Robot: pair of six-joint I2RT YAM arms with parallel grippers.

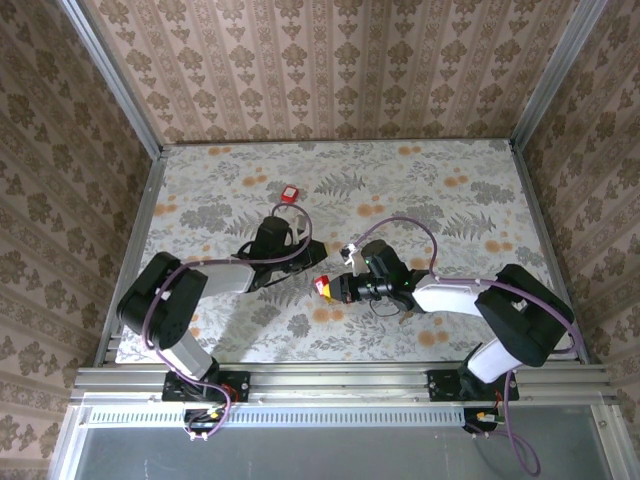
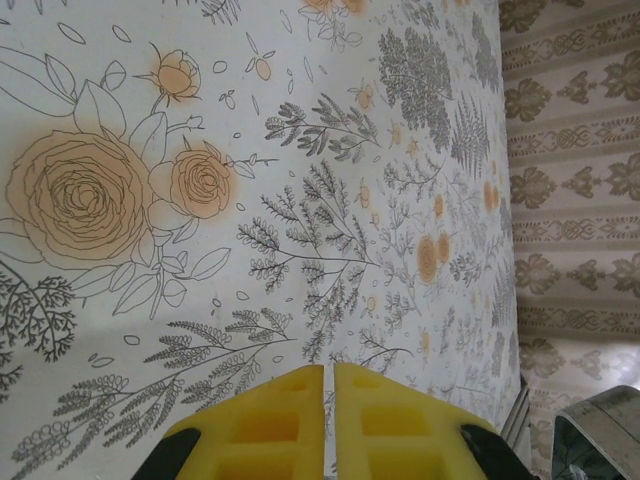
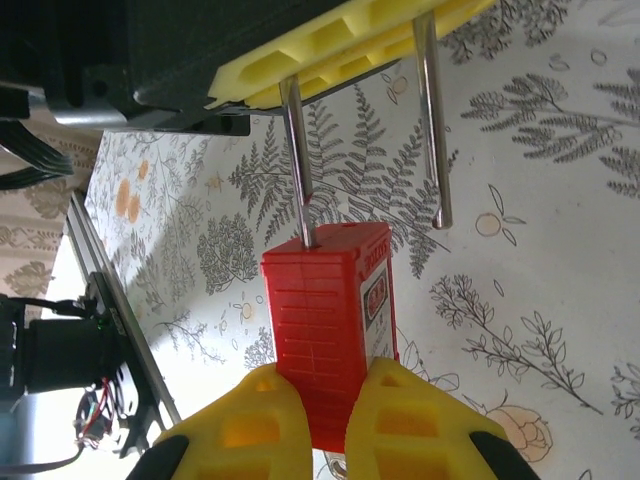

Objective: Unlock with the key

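My right gripper [image 3: 325,375] is shut on the lower part of a red padlock [image 3: 325,300], seen near the table's middle as the padlock [image 1: 326,286]. Its thin wire shackle [image 3: 296,160] is raised, one leg in the body and the other leg's end free beside it. The shackle's top runs in under the yellow fingers [image 3: 330,45] of my left gripper [image 2: 329,368], which is shut on it, at the left gripper [image 1: 318,254]. A small bit of metal [image 3: 336,466] peeks out under the padlock; I cannot tell whether it is the key.
A second red padlock [image 1: 291,192] lies on the flowered tablecloth [image 1: 450,200] farther back, left of centre. Patterned walls close in the table at the back and sides. A metal rail [image 1: 340,378] runs along the near edge.
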